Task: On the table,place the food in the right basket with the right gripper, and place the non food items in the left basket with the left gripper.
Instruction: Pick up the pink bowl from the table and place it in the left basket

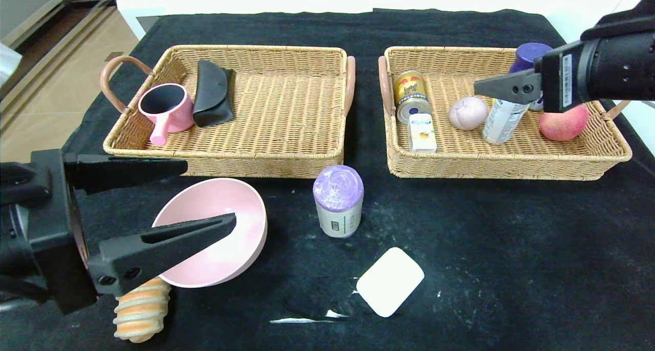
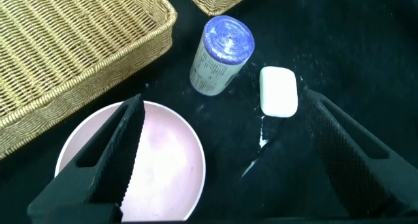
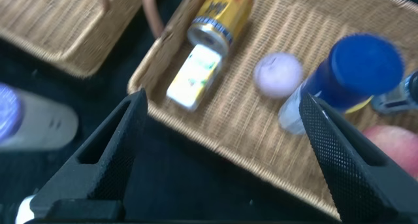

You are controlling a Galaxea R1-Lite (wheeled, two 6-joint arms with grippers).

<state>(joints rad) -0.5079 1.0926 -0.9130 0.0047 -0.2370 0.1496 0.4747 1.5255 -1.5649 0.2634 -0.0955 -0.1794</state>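
Observation:
On the black cloth lie a pink bowl (image 1: 215,259) (image 2: 163,165), a purple-topped roll (image 1: 337,202) (image 2: 219,54) (image 3: 32,119), a white pad (image 1: 390,281) (image 2: 279,90) and a striped bread (image 1: 140,310). My left gripper (image 1: 211,192) (image 2: 222,103) hangs open over the bowl at the near left, holding nothing. The left basket (image 1: 230,161) (image 2: 78,48) holds a pink cup (image 1: 166,108) and a black pouch (image 1: 212,95). Over the right basket (image 1: 511,169) (image 3: 215,152), my right gripper (image 1: 491,92) (image 3: 222,100) stands open and empty.
The right basket contains a yellow can (image 1: 410,95) (image 3: 219,21), a small carton (image 1: 422,132) (image 3: 192,80), a pale purple ball (image 1: 467,112) (image 3: 277,74), a blue-capped bottle (image 1: 504,118) (image 3: 353,74) and a peach (image 1: 563,123) (image 3: 392,145).

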